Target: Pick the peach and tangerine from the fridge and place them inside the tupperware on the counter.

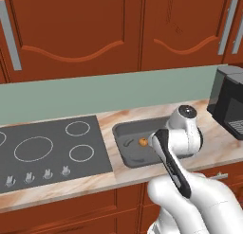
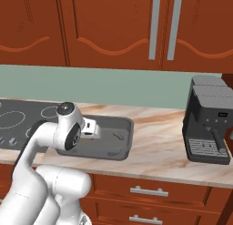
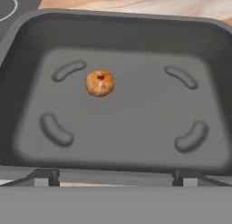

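The gripper (image 3: pixel 115 177) hangs over the tupperware (image 3: pixel 136 32) on the bench (image 2: pixel 154 151), fingers spread wide and empty — the tangerine (image 3: pixel 99 83) lies loose on the container's floor.

White arm, dark joints.
The arm (image 1: pixel 190 195) has smooth, rounded glossy white shells, thick at the base and slimmer above. A black band runs along one link, and a round dark cap with a pale centre closes the top joint; the fingertips (image 3: pixel 45 177) are small and dark.
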{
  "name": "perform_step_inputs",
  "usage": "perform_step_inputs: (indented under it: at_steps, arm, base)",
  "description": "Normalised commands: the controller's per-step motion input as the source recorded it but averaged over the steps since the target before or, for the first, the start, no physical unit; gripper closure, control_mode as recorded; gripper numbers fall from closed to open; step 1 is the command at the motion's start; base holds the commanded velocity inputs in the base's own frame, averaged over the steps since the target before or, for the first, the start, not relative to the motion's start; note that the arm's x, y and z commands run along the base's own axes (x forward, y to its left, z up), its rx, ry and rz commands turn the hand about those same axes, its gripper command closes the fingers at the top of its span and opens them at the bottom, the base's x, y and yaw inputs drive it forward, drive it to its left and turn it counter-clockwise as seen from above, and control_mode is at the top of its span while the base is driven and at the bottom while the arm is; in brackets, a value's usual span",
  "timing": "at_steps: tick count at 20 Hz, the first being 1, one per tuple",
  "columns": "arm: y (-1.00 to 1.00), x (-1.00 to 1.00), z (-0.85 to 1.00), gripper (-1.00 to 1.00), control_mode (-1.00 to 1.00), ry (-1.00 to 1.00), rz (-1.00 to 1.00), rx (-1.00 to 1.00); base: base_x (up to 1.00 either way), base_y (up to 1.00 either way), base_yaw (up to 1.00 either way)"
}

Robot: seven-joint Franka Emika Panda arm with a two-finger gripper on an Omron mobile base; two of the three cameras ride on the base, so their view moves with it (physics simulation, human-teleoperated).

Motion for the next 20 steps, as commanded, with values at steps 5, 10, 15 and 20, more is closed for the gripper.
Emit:
perform_step_inputs:
  at_steps: [5,10,15,20]
  arm:
    - [-0.03,-0.97,0.86,-1.00,-1.00,-0.02,0.00,0.00]
    - [0.00,-0.86,0.98,-1.00,-1.00,-0.11,0.00,0.00]
    - [0.02,-0.79,0.82,-1.00,-1.00,-0.15,0.00,0.00]
    - [0.20,-0.82,0.13,-1.00,-1.00,0.00,0.00,-0.02]
  base:
    - [0.00,0.00,0.00]
    - [0.00,0.00,0.00]
    - [0.00,0.00,0.00]
    - [0.00,0.00,0.00]
